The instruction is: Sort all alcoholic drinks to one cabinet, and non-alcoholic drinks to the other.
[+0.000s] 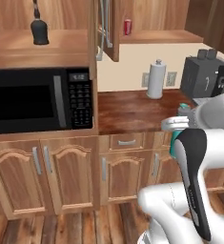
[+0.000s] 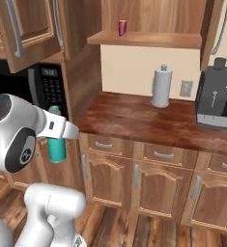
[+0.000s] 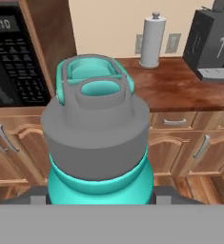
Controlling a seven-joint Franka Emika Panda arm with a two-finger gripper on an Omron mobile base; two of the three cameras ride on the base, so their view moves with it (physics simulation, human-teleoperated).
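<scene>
The teal bottle (image 3: 99, 138) is held upright in the jaws, clear of the surface (image 2: 134, 120). It should be kept level while raised to the open cabinet shelf (image 2: 144, 39), and set just beside the red soda can (image 2: 122, 28).

Teal bottle (image 3: 99, 143) upright, mid-air; red can (image 2: 122, 28) on cabinet shelf

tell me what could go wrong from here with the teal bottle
1. The end effector holds the teal bottle out in front of the lower cabinets with nothing beneath it, so a slipping grip would likely drop it to the floor.
2. The red can already stands on the open shelf; a careless placement beside it might knock it over.
3. The open cabinet door hangs near the lifting path, so the bottle or arm could clip it.
</scene>
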